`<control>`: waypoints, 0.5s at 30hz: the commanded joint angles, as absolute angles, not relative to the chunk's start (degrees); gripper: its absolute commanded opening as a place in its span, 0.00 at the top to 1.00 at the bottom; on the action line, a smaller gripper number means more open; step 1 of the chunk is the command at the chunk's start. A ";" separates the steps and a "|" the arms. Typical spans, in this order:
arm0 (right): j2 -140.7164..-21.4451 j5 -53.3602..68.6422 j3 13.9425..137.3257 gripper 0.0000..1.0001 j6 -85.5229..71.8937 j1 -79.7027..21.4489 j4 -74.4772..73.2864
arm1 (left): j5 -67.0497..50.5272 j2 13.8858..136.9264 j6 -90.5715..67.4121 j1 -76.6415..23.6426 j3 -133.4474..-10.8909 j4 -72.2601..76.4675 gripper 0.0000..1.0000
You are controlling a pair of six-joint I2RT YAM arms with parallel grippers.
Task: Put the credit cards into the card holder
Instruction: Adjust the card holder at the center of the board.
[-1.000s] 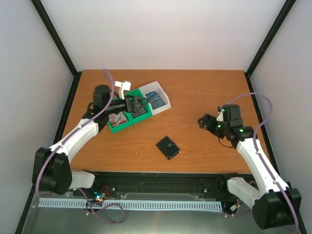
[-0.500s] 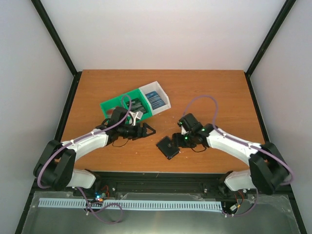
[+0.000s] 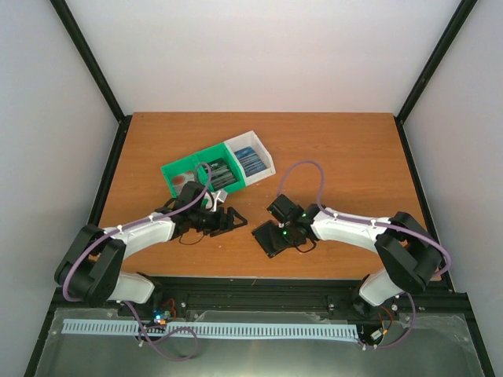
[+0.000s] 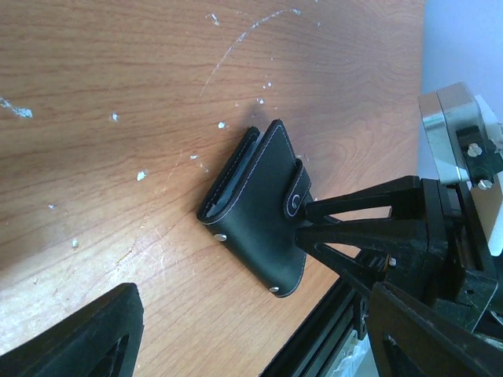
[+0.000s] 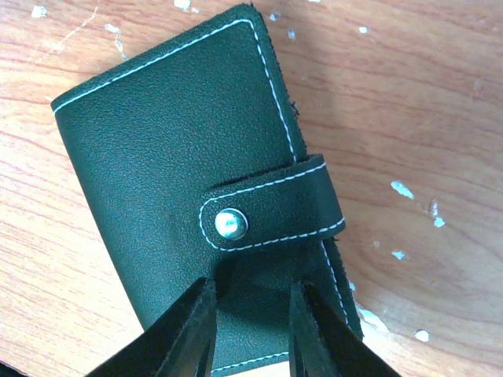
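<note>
Poising narrowed right gripper (image 5: pixel 251 289) at snap tab (image 5: pixel 271 204), likeliest hold on light, floppy wallet (image 5: pixel 157 141); grip unclear | left gripper (image 4: pixel 251 322) apart

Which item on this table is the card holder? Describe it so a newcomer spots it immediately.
On the wooden table, look near the front edge, closer than the green and white bin. The card holder is the small black wallet lying at the right gripper. Nothing else there has white stitching and a tab closed by a silver snap.
</note>
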State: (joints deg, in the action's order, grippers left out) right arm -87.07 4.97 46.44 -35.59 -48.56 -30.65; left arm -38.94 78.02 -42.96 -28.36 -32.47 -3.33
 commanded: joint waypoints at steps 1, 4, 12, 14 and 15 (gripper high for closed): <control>-88.44 5.30 45.36 0.73 -39.99 -50.30 -29.36 | -38.92 78.89 -43.60 -28.98 -32.68 -2.03 0.21; -88.51 6.97 44.98 0.72 -42.79 -51.13 -26.03 | -38.89 78.93 -43.70 -28.94 -32.33 -1.95 0.21; -84.12 -5.66 49.73 0.56 -43.08 -51.30 -33.59 | -38.76 78.83 -44.29 -29.00 -31.21 -1.27 0.22; -83.64 -8.40 49.69 0.50 -42.29 -51.28 -35.31 | -38.76 79.06 -44.21 -29.00 -31.23 -0.94 0.22; -84.09 -9.06 49.52 0.48 -41.68 -51.24 -36.00 | -38.80 79.41 -44.17 -29.00 -31.35 -0.84 0.21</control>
State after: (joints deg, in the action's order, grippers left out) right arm -85.69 -1.41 48.16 -42.48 -50.83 -31.31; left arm -38.94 78.56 -43.46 -28.36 -31.27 -2.63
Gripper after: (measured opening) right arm 0.485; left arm 0.785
